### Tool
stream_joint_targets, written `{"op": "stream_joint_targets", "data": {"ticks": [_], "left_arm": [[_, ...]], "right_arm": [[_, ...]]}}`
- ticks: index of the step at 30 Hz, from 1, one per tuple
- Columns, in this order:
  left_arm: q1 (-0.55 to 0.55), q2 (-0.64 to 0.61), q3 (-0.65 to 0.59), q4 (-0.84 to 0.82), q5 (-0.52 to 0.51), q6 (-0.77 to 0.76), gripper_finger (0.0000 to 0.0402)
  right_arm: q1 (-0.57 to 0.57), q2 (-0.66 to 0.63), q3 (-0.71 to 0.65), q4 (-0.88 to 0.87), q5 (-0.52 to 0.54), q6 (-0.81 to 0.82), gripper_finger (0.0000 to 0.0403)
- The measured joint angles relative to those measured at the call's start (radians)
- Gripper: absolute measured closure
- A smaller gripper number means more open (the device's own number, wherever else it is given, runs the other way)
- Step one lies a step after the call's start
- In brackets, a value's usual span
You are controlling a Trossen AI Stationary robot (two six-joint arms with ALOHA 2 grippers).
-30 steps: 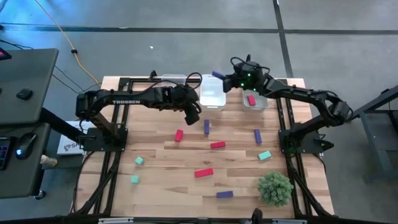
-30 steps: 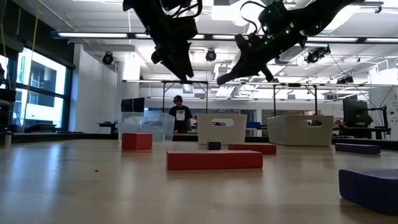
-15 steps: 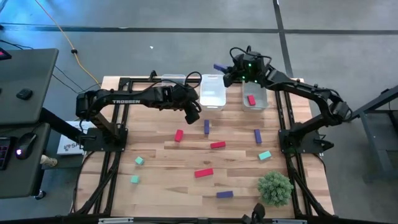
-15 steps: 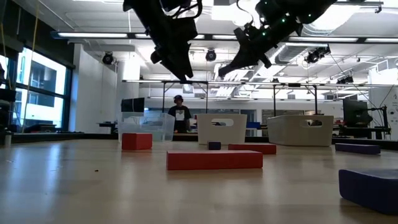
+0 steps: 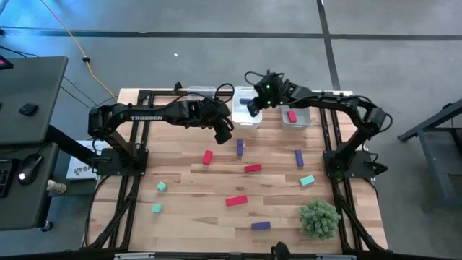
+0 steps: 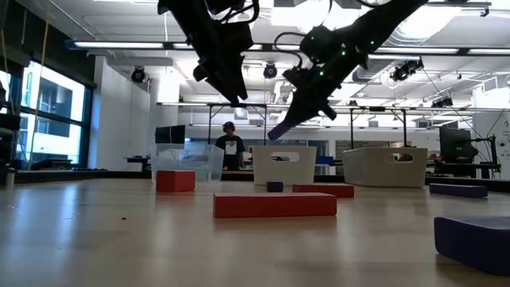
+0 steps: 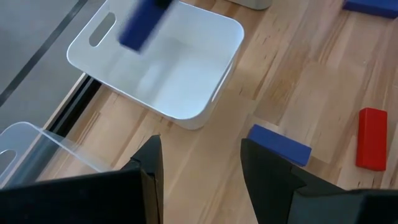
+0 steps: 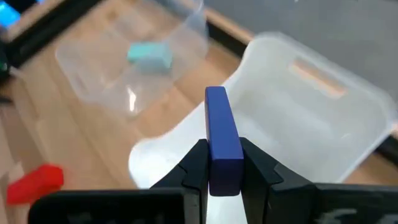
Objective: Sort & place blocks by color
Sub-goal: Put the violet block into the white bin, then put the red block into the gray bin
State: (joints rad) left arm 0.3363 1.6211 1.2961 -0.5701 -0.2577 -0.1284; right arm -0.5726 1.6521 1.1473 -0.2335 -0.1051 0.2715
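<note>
My right gripper is shut on a purple bar block and hovers over the white middle bin. The left wrist view shows that block blurred above the bin. My left gripper is open and hangs above the table near a purple block and a red one. A teal block lies in the clear left bin, and a red block in the clear right bin. Red, purple and teal blocks lie flat, scattered on the table. My right gripper pinches the purple block's near end between its two fingers, one on each long side. The rest of the bar sticks out past the fingertips. The fingers slant down toward the table's left. The block is lifted clear, above the white bin.
A fuzzy green plant ball stands near the table's near right corner. The three bins line the far edge. Loose blocks include red, purple and teal ones. A person stands in the room behind the table.
My right gripper, shut on the purple block, has swung from over the right bin toward the table's left. It first rose, then came down over the white middle bin, with its fingers tipping downward. The block travelled with it.
</note>
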Motion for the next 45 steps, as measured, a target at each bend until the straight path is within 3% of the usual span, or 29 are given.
{"op": "stream_joint_targets", "data": {"ticks": [20, 30, 45], "left_arm": [[0.004, 0.0, 0.0, 0.002, 0.0, 0.0, 0.027], [0.004, 0.0, 0.0, 0.007, -0.002, 0.0, 0.027], [0.004, 0.0, 0.0, 0.007, -0.004, -0.001, 0.027]], "right_arm": [[0.03, 0.134, 0.001, -0.048, -0.026, -0.042, 0.0359], [0.028, 0.138, 0.026, -0.074, -0.023, -0.068, 0.0357], [0.028, 0.137, 0.064, -0.129, -0.021, -0.097, 0.0298]]}}
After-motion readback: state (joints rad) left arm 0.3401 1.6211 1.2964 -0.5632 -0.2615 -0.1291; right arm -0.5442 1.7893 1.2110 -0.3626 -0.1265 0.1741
